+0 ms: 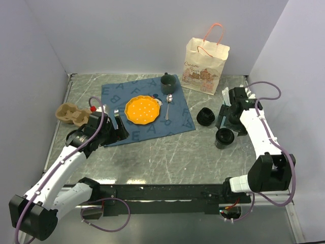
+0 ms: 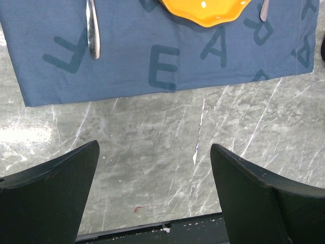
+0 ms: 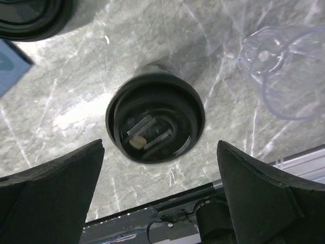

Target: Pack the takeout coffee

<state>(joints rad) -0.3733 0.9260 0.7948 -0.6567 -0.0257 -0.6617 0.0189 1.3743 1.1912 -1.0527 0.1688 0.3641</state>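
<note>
Well, the right gripper (image 3: 160, 145) hangs above the nearer black coffee cup (image 3: 155, 119) with its fingers spread wide and touching nothing, so I'd call this the approach to a grasp. The cup stands upright on the marble table (image 3: 61, 101), off to the right of the blue placemat (image 1: 147, 109). The second black cup (image 1: 205, 116) is near it on the far-left side, and a clear plastic piece (image 3: 279, 66) (a dome lid, perhaps; hard to tell) lies close on the other side.

To do this well, I'd come straight down with the cup centred between the fingers; from the wrist view it already looks roughly so. I'd close on the body below the lid's rim rather than on the lid, since a squeeze up there could pop it off. The pressure should be gentle, because a takeout cup's wall probably gives. I'd keep it upright through the lift and steer clear of the plastic piece and the other cup.

The left gripper (image 2: 155, 146) is also wide open and empty, over bare table just short of the placemat's near edge. The cardboard carrier (image 1: 71, 114) sits close by it, and the paper bag (image 1: 205, 63) stands at the back. Which of the two the cup should go into first, I can't tell.
</note>
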